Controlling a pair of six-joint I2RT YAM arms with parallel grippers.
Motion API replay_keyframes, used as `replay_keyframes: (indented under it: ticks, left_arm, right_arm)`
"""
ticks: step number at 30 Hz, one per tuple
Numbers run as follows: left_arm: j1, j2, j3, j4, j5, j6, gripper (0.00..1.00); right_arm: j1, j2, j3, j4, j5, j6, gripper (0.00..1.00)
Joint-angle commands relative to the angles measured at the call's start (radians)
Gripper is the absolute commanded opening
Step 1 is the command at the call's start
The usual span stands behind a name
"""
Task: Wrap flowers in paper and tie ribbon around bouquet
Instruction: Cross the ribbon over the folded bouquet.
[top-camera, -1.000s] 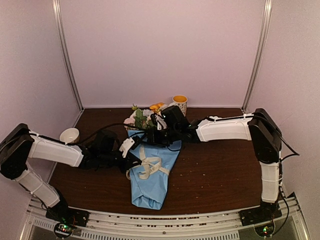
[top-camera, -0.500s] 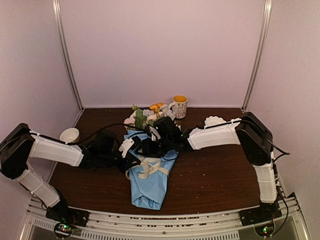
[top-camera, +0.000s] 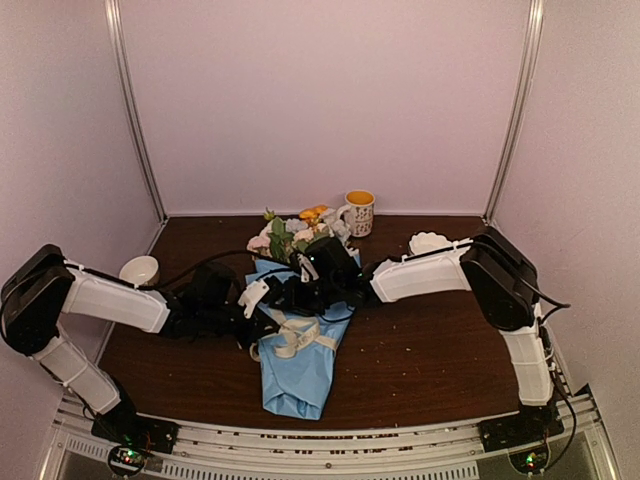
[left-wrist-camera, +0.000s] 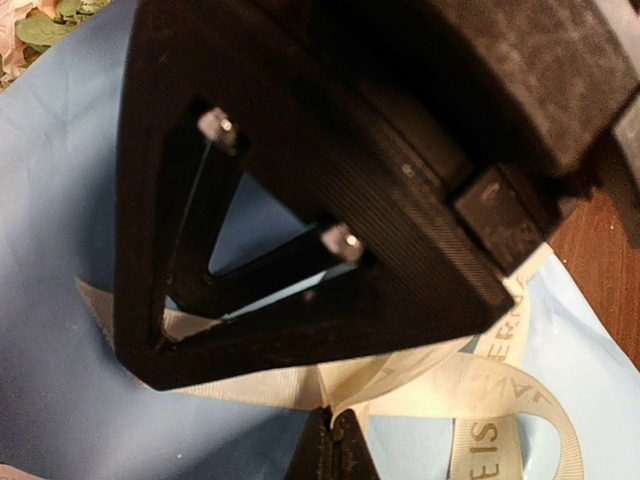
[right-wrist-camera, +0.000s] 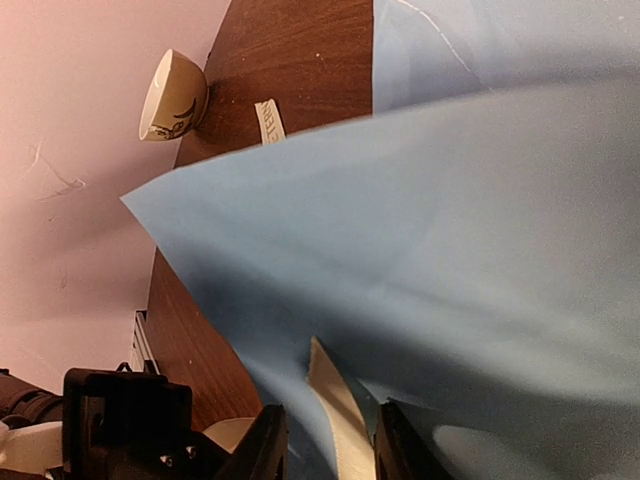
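Observation:
The bouquet lies on the table, its flowers (top-camera: 288, 236) at the far end and its light blue paper (top-camera: 298, 375) cone pointing toward me. The cream ribbon (top-camera: 298, 335) loops across the cone's middle. My left gripper (top-camera: 262, 322) sits at the cone's left edge, and in the left wrist view it (left-wrist-camera: 336, 448) is shut on a fold of the ribbon (left-wrist-camera: 400, 375). My right gripper (top-camera: 292, 296) hovers over the paper just above the loop. In the right wrist view it (right-wrist-camera: 330, 452) is open, a standing ribbon (right-wrist-camera: 335, 400) end between its fingers (right-wrist-camera: 266, 448).
A yellow-filled mug (top-camera: 359, 211) stands at the back behind the flowers. A small bowl (top-camera: 139, 270) sits far left, and a white dish (top-camera: 430, 241) lies right of centre under the right arm. A loose ribbon tail (right-wrist-camera: 270, 120) lies on the wood near the bowl (right-wrist-camera: 172, 95).
My right arm has swung left and nearer, from beside the flowers to over the paper above the ribbon, and its jaws have narrowed. The left gripper has held still on the ribbon.

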Motion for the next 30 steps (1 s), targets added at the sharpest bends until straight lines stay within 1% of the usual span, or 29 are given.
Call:
replay_keyframes:
  ticks: [1, 4, 9, 11, 17, 26, 30]
  left_arm:
    - [0.015, 0.019, 0.010, 0.001, -0.025, 0.017, 0.00]
    - [0.020, 0.030, 0.020, -0.017, -0.033, 0.031, 0.00]
    - [0.019, 0.029, 0.014, -0.033, -0.053, 0.047, 0.00]
    - [0.020, 0.028, 0.010, -0.031, -0.058, 0.046, 0.00]
    - [0.026, 0.052, 0.015, -0.027, -0.070, 0.045, 0.00]
    - [0.032, 0.087, 0.028, -0.029, -0.050, 0.051, 0.00]
    - [0.035, 0.084, 0.022, -0.022, -0.051, 0.049, 0.00]
  right_arm:
    - [0.005, 0.009, 0.016, 0.027, -0.026, 0.015, 0.33]
    - [0.005, -0.013, -0.011, 0.017, -0.023, -0.003, 0.35]
    - [0.005, -0.033, -0.012, -0.090, 0.000, -0.062, 0.37]
    - [0.005, -0.026, -0.014, -0.100, -0.012, -0.065, 0.37]
    - [0.010, 0.018, -0.009, -0.023, -0.098, -0.018, 0.38]
    - [0.012, 0.082, 0.039, 0.068, -0.149, 0.046, 0.38]
    - [0.012, 0.086, 0.040, 0.077, -0.148, 0.051, 0.37]
